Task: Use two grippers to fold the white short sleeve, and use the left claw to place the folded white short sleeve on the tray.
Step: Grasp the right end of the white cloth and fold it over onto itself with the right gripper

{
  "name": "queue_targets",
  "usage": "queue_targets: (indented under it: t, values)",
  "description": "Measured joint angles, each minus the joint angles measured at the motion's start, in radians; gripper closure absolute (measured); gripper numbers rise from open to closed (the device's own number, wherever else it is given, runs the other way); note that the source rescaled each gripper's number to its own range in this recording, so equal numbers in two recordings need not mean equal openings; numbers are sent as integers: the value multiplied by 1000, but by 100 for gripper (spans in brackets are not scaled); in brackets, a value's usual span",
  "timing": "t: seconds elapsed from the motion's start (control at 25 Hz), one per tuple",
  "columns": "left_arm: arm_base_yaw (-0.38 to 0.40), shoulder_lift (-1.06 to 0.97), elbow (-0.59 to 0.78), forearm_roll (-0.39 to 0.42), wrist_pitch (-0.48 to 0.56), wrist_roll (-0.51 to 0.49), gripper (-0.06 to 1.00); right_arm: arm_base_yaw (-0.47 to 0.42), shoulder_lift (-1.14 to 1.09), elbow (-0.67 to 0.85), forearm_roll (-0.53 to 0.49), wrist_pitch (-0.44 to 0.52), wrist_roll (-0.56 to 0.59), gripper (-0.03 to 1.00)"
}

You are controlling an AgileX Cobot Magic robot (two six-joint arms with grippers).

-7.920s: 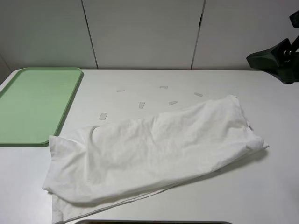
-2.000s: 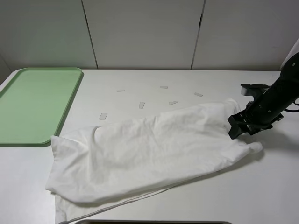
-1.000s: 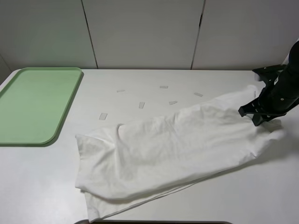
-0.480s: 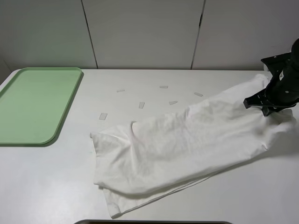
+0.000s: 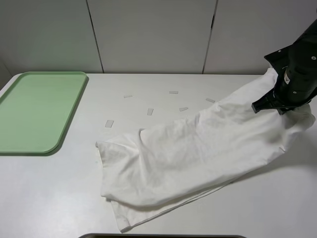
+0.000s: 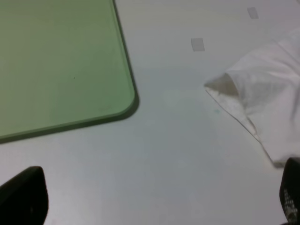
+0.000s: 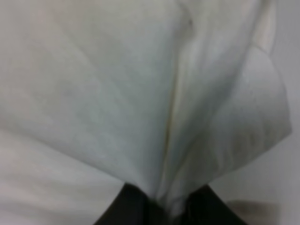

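The white short sleeve (image 5: 198, 148) lies crumpled in a long diagonal band across the table, its right end lifted off the surface. My right gripper (image 5: 278, 105) is shut on that raised end. In the right wrist view the cloth (image 7: 140, 93) fills the picture and is pinched between the dark fingers (image 7: 127, 208). The pale-green tray (image 5: 34, 109) lies flat at the far left with nothing on it. My left gripper (image 6: 157, 199) stands open high over bare table between the tray's corner (image 6: 70, 61) and the shirt's near corner (image 6: 262, 89). It does not show in the exterior high view.
Several small pale tape strips (image 5: 149, 111) lie on the white table behind the shirt. A dark edge (image 5: 163, 236) runs along the table's front. A white panelled wall stands behind the table.
The right gripper has pulled the shirt's end up and to the right, dragging the whole shirt rightward away from the tray. In the last half second only the held end rose.
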Motion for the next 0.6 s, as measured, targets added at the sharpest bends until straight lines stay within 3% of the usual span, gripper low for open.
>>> queue_targets:
  t: [0.4,0.48,0.6]
  values:
    - [0,0,0,0,0,0,-6,146,0,0,-117,114,100,83]
    - [0,0,0,0,0,0,-6,237,0,0,-156,160,140,83]
    - [0,0,0,0,0,0,-6,285,0,0,-162,151,168,83]
